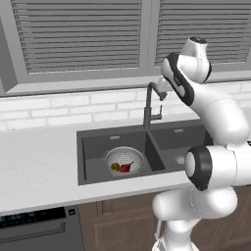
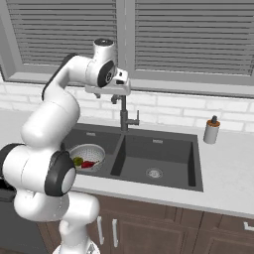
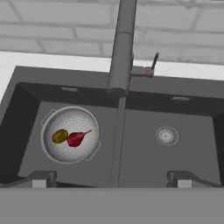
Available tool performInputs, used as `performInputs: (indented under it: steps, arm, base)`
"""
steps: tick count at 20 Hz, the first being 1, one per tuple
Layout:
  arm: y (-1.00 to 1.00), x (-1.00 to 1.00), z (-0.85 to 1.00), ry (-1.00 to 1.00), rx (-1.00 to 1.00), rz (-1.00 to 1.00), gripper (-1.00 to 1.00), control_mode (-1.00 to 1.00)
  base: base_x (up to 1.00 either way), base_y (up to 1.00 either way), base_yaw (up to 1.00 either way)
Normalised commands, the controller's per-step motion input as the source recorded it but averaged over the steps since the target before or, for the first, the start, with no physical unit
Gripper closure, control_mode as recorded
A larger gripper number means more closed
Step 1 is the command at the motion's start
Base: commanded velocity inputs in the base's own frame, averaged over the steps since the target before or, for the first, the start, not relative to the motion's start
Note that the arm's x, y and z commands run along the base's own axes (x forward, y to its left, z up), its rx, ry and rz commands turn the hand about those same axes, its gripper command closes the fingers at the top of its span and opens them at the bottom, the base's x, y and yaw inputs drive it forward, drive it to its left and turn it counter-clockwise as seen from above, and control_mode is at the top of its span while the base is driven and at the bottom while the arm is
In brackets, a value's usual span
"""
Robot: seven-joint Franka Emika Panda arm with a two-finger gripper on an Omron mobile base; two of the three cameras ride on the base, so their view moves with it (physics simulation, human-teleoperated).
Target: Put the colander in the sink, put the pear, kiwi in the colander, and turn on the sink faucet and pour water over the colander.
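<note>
Colander: I see the colander [image 3: 70, 134] in the left basin of the sink [image 3: 144, 168], with pear [image 3: 76, 138] and kiwi [image 3: 60, 136] inside, ready for rinsing.
Claw: the gripper [image 3: 111, 178] is wide open, holding nothing, above the sink faucet [image 3: 120, 46].
Water: none runs yet.
Room: pale counter [image 1: 34, 162], brick wall [image 1: 73, 105], shuttered windows [image 2: 188, 34].

Sink faucet [image 3: 120, 52] between hand [image 3: 111, 178] and basins below

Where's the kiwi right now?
The kiwi lies inside the colander in the sink's left basin, touching the pear.
</note>
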Motion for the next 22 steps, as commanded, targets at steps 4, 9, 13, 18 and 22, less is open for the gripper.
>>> performInputs:
  steps: [4,9,13,18,22]
  arm:
    - [0.01,0.41,-0.08,0.07,0.01,0.0,-1.0,-1.0]
    - [0.14,0.17,-0.09,0.02,0.0,0.0,-1.0,-1.0]
    - [0.15,0.0,-0.16,0.0,-0.01,0.0,-1.0,-1.0]
    - [0.04,0.11,-0.17,0.0,-0.03,0.0,-1.0,-1.0]
    - [0.0,0.16,-0.19,0.0,-0.07,0.0,-1.0,-1.0]
  base:
    - [0.0,0.0,0.0]
    - [0.0,0.0,0.0]
    - [0.0,0.0,0.0]
    - [0.0,0.0,0.0]
    - [0.0,0.0,0.0]
